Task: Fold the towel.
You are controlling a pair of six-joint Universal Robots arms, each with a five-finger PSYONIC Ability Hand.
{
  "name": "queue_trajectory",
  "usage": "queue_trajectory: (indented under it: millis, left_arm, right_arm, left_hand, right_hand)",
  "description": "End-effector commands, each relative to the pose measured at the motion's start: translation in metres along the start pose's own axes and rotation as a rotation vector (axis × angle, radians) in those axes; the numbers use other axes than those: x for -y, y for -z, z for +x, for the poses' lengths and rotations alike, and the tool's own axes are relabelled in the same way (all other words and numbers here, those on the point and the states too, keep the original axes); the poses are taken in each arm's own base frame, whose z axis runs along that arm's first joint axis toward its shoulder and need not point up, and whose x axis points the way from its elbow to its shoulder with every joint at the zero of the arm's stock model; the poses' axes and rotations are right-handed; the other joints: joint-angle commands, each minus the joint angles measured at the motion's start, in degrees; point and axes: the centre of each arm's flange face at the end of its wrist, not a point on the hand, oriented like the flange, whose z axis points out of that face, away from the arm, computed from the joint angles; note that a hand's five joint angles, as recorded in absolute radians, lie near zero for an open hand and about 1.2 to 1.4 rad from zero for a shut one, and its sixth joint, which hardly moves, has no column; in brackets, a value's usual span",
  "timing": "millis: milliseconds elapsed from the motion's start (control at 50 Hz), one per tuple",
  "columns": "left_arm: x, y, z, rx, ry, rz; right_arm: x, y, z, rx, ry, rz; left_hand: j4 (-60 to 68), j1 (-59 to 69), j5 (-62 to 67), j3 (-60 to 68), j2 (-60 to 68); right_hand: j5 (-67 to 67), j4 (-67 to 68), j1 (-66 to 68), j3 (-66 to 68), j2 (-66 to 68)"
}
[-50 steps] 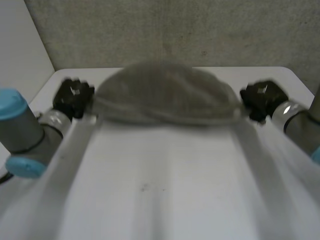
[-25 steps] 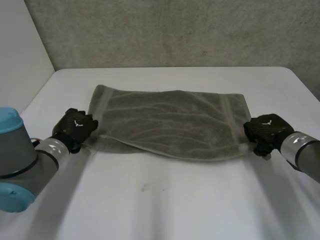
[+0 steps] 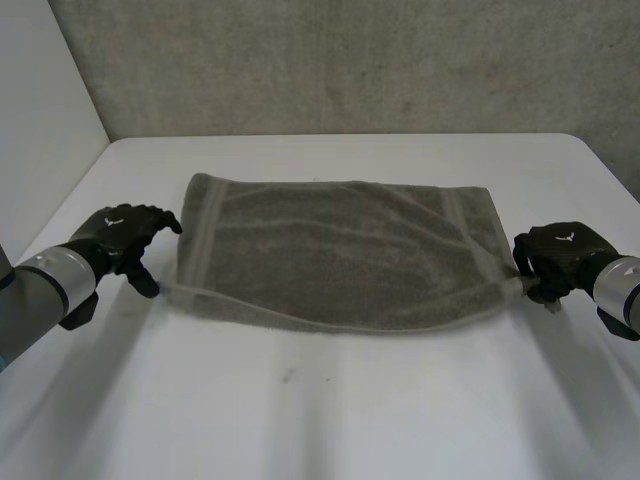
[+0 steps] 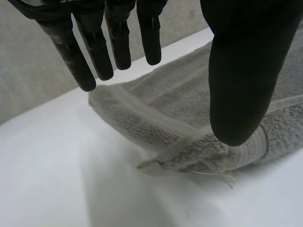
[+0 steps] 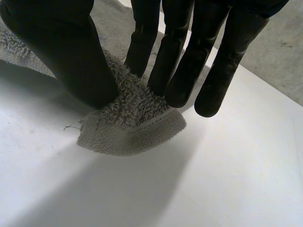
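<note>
A grey towel (image 3: 335,250) lies folded in half on the white table (image 3: 330,400), its long edges running left to right. My left hand (image 3: 122,236) hovers just off the towel's near left corner (image 4: 156,163), fingers (image 4: 97,47) straight and spread, thumb (image 4: 241,71) apart from them, holding nothing. My right hand (image 3: 558,258) is at the towel's near right corner (image 5: 132,127), pinching that corner between thumb (image 5: 71,56) and fingers (image 5: 170,71).
A grey wall (image 3: 350,60) rises behind the table's far edge. A white panel (image 3: 40,110) stands at the far left. Bare tabletop lies in front of the towel.
The towel came down from the air and now lies flat, pulled towards me. My left hand let go of its corner and drew away to the left. The right hand keeps its pinch.
</note>
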Motion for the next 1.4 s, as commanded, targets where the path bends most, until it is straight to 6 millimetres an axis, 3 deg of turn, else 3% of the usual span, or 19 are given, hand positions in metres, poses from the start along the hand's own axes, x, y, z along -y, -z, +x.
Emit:
queue_trajectory:
  millis: [20, 280, 300, 320, 340, 380, 520, 720, 800, 920, 960, 1020, 1140, 1260, 1300, 1340, 1360, 1400]
  left_arm:
    - [-0.016, -0.006, 0.007, -0.033, 0.018, -0.061]
    - [-0.034, -0.011, 0.015, -0.058, -0.020, -0.111]
    - [-0.037, -0.013, 0.015, -0.061, -0.041, -0.115]
    - [-0.041, -0.017, 0.015, -0.066, -0.066, -0.120]
    - [-0.041, -0.017, 0.015, -0.066, -0.066, -0.120]
    - [-0.047, -0.023, 0.016, -0.071, -0.103, -0.117]
    - [-0.046, -0.022, 0.022, -0.075, -0.150, -0.092]
    - [-0.006, 0.032, 0.030, -0.045, -0.282, 0.023]
    - [-0.005, 0.047, 0.030, -0.032, -0.347, 0.006]
    - [-0.016, 0.081, 0.038, -0.102, -0.400, -0.166]
    - [-0.020, 0.096, 0.042, -0.155, -0.391, -0.267]
    - [-0.019, 0.104, 0.043, -0.171, -0.403, -0.295]
    - [-0.013, 0.100, 0.041, -0.148, -0.427, -0.243]
    - [-0.004, 0.081, 0.037, -0.111, -0.476, -0.113]
    - [-0.003, 0.071, 0.035, -0.112, -0.481, -0.082]
    - [-0.007, 0.048, 0.033, -0.120, -0.496, -0.044]
    - [-0.007, 0.048, 0.033, -0.120, -0.496, -0.044]
    - [-0.003, 0.025, 0.037, -0.130, -0.527, 0.007]
  right_arm:
    - [-0.002, 0.001, -0.004, 0.008, 0.004, -0.006]
    - [-0.002, 0.000, -0.004, 0.011, 0.004, -0.007]
    - [-0.003, 0.001, -0.004, 0.011, 0.005, -0.008]
    - [-0.003, 0.000, -0.005, 0.012, 0.004, -0.010]
    - [-0.003, 0.000, -0.005, 0.012, 0.004, -0.010]
    - [-0.004, 0.000, -0.004, 0.010, 0.005, -0.012]
    - [0.000, 0.005, -0.004, 0.009, 0.017, -0.026]
    - [0.010, 0.052, -0.014, 0.113, 0.173, -0.219]
    - [0.005, 0.074, -0.013, 0.153, 0.213, -0.325]
    - [0.002, 0.095, -0.019, 0.204, 0.284, -0.402]
    - [0.001, 0.106, -0.015, 0.191, 0.317, -0.431]
    - [0.000, 0.111, -0.008, 0.162, 0.349, -0.446]
    - [0.001, 0.112, -0.009, 0.170, 0.372, -0.434]
    - [-0.001, 0.101, -0.006, 0.142, 0.360, -0.410]
    - [-0.003, 0.085, -0.005, 0.104, 0.340, -0.373]
    - [-0.001, 0.077, -0.004, 0.079, 0.328, -0.344]
    - [-0.001, 0.076, -0.004, 0.079, 0.328, -0.344]
    - [0.006, 0.061, 0.001, 0.028, 0.297, -0.287]
  left_hand:
    - [7.1, 7.2, 7.0, 7.0, 7.0]
    - [17.8, 17.9, 17.8, 17.8, 17.8]
    - [22.3, 22.4, 22.3, 22.3, 22.3]
    - [34.7, 34.8, 34.7, 34.6, 34.7]
    - [34.8, 34.9, 34.8, 34.7, 34.8]
    - [53.9, 54.0, 53.9, 53.8, 53.9]
    - [56.2, 56.3, 56.1, 56.1, 56.1]
    - [56.2, 56.3, 56.1, 56.1, 56.1]
    - [56.2, 56.3, 56.1, 56.1, 56.1]
    - [56.2, 56.3, 56.1, 56.1, 56.1]
    - [56.2, 56.3, 56.1, 56.1, 56.1]
    - [56.2, 56.3, 56.1, 56.1, 56.1]
    - [56.2, 56.3, 56.1, 56.1, 56.1]
    - [56.2, 56.3, 56.1, 56.1, 56.1]
    - [56.2, 56.3, 56.1, 56.1, 56.1]
    - [56.2, 56.3, 56.1, 56.1, 56.1]
    - [56.2, 56.3, 56.1, 56.1, 56.1]
    - [56.2, 56.3, 56.1, 56.1, 56.1]
  right_hand:
    - [25.0, 11.6, 24.4, 12.0, 12.4]
    - [25.0, 11.6, 24.4, 12.0, 12.4]
    - [25.0, 11.6, 24.4, 12.0, 12.4]
    - [25.0, 11.6, 24.4, 12.0, 12.4]
    - [25.0, 11.6, 24.4, 12.0, 12.4]
    - [25.0, 11.6, 24.4, 12.0, 12.4]
    - [25.0, 11.6, 24.4, 12.0, 12.4]
    - [25.0, 11.6, 24.4, 12.0, 12.4]
    - [25.0, 11.6, 24.4, 12.0, 12.4]
    - [25.0, 11.6, 24.4, 12.0, 12.4]
    - [25.0, 11.6, 24.4, 12.0, 12.4]
    - [25.0, 11.6, 24.4, 12.0, 12.4]
    - [25.0, 11.6, 24.4, 12.0, 12.4]
    - [25.0, 11.6, 24.4, 12.0, 12.4]
    - [25.0, 11.6, 24.4, 12.0, 12.4]
    - [25.0, 11.6, 24.4, 12.0, 12.4]
    - [25.0, 11.6, 24.4, 12.0, 12.4]
    - [25.0, 11.6, 24.4, 12.0, 12.4]
